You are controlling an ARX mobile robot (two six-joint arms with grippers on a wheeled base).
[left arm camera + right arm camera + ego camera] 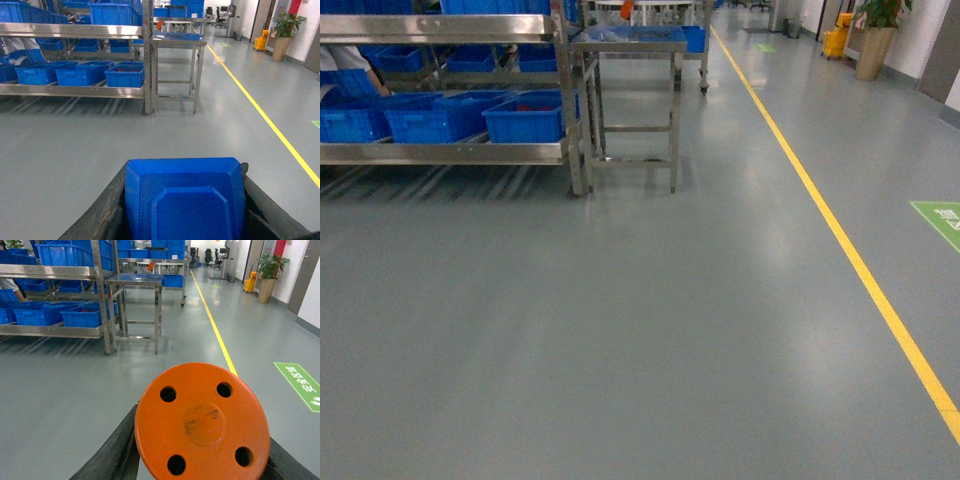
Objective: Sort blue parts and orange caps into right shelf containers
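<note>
In the left wrist view a blue part (pixel 185 200) with bevelled corners fills the space between the black fingers (pixel 100 220) of my left gripper (pixel 184 210), which is shut on it. A round orange cap (pixel 202 422) with four holes sits clamped in my right gripper (pixel 200 450) in the right wrist view. The shelf (pixel 445 152) stands far ahead on the left, a steel rack carrying blue containers (pixel 527 117) on its lower level. Neither gripper shows in the head view.
A small steel table (pixel 630 45) stands just right of the shelf. A yellow floor line (pixel 840 235) runs along the right. A person's arm (pixel 350 65) shows behind the rack at far left. A potted plant (pixel 875 35) and yellow bucket stand far right.
</note>
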